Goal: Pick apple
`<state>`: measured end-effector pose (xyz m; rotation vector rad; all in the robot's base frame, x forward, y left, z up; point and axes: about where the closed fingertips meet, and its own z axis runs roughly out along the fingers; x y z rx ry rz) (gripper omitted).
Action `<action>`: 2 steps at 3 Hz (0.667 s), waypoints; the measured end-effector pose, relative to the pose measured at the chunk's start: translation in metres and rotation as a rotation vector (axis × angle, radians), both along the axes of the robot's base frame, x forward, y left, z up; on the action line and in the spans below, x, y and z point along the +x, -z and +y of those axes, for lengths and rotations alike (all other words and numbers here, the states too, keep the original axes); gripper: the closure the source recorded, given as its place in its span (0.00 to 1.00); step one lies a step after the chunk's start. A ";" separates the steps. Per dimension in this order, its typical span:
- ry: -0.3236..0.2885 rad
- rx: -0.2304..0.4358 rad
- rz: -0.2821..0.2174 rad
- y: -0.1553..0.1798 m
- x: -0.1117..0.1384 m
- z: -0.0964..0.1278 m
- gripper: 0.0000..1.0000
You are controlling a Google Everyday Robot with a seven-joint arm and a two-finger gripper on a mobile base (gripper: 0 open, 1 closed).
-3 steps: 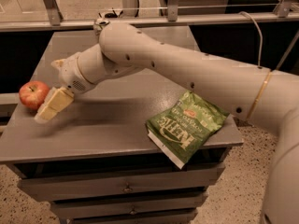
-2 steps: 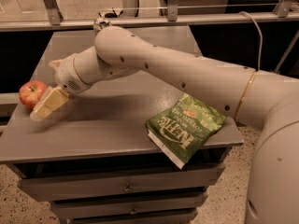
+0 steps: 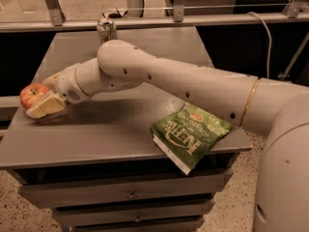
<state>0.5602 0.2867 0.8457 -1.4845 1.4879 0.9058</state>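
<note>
The apple (image 3: pixel 29 94), small, red with yellowish patches, sits on the grey table (image 3: pixel 111 129) at its left edge. My gripper (image 3: pixel 42 94) has reached it from the right, low over the table. The cream fingers (image 3: pixel 44 106) stand open on either side of the apple, one in front of it and one behind. The apple's right side is hidden by the gripper.
A green chip bag (image 3: pixel 190 133) lies at the table's front right corner, overhanging the edge. A soda can (image 3: pixel 106 30) stands at the table's back edge. A metal rail (image 3: pixel 154 21) runs behind the table. Drawers (image 3: pixel 130 195) are below.
My gripper has moved left and down along the table, so the apple now lies between its fingers. The apple, bag and can have not moved.
</note>
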 end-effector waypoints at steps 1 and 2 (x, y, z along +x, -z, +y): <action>0.024 0.023 0.001 -0.007 0.003 -0.005 0.64; 0.048 0.045 -0.005 -0.018 0.006 -0.018 0.87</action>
